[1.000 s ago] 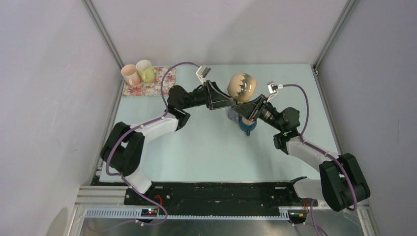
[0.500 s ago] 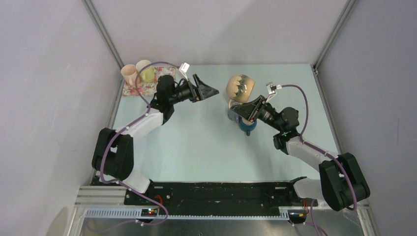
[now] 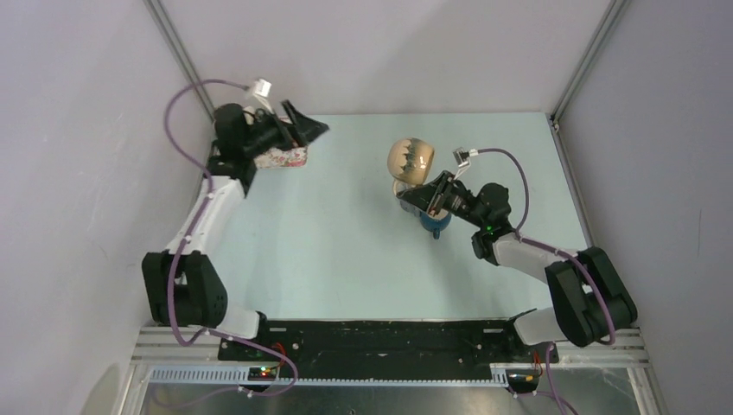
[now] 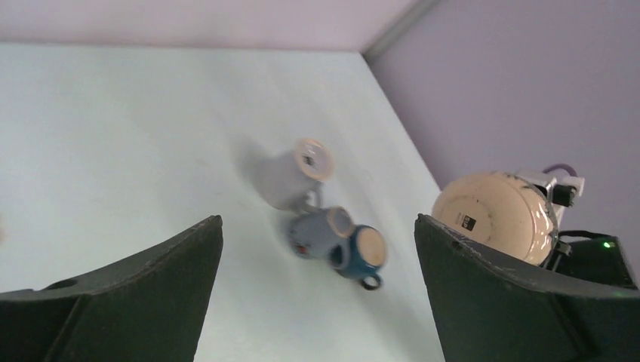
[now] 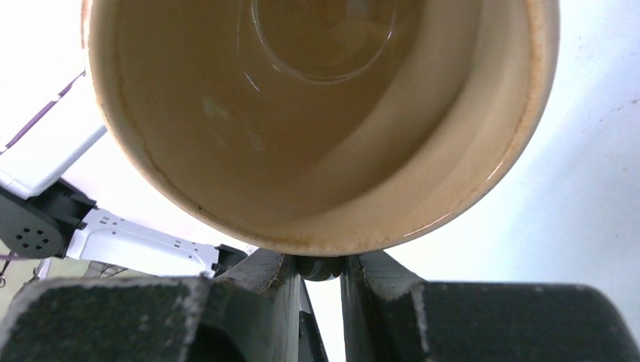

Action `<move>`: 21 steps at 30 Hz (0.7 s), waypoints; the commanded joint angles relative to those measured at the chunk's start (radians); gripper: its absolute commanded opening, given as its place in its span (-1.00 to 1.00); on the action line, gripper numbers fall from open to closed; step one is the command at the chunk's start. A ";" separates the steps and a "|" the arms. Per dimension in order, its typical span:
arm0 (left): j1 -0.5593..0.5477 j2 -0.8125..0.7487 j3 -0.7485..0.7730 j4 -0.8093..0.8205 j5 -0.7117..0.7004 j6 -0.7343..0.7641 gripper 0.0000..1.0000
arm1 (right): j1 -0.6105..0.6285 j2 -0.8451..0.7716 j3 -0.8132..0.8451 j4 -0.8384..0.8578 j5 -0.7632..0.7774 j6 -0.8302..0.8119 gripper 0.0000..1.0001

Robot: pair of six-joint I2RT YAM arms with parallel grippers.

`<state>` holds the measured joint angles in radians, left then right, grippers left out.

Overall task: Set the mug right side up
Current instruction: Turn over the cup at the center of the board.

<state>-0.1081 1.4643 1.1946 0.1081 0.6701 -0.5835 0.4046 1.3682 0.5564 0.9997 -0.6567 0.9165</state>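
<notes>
A cream mug (image 3: 410, 159) with dark drip marks hangs in the air above the table's middle back. My right gripper (image 3: 430, 192) is shut on its handle. In the right wrist view the mug's mouth (image 5: 324, 113) faces the camera, and the dark handle is pinched between the fingers of the right gripper (image 5: 315, 264). In the left wrist view the mug's labelled base (image 4: 494, 215) faces the camera, so the mug is tilted, base up and to the left. My left gripper (image 3: 301, 126) is open and empty at the far left corner, well apart from the mug; its jaws (image 4: 317, 226) stand wide.
Under the held mug, three mugs cluster on the table: a white one (image 4: 294, 173), a grey-blue one (image 4: 317, 234) and a dark blue one (image 3: 432, 220). A floral mat (image 3: 283, 158) lies at the far left under the left gripper. Walls enclose the table.
My left arm has swung away from the mug to the far left corner, jaws open. The right gripper keeps hold of the mug, which has shifted slightly left.
</notes>
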 commanded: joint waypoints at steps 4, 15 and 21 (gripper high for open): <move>0.325 -0.128 0.027 -0.223 0.114 0.238 0.99 | 0.034 0.123 0.184 0.081 -0.059 -0.014 -1.00; 0.783 -0.262 -0.237 -0.236 0.272 0.351 0.99 | 0.074 0.370 0.594 -0.327 -0.205 -0.120 -1.00; 0.847 -0.249 -0.262 -0.265 0.277 0.368 0.99 | 0.097 0.456 0.834 -0.660 -0.152 -0.397 -1.00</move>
<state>0.7284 1.2301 0.9230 -0.1505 0.9005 -0.2607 0.4835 1.8179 1.2301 0.4808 -0.8188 0.7471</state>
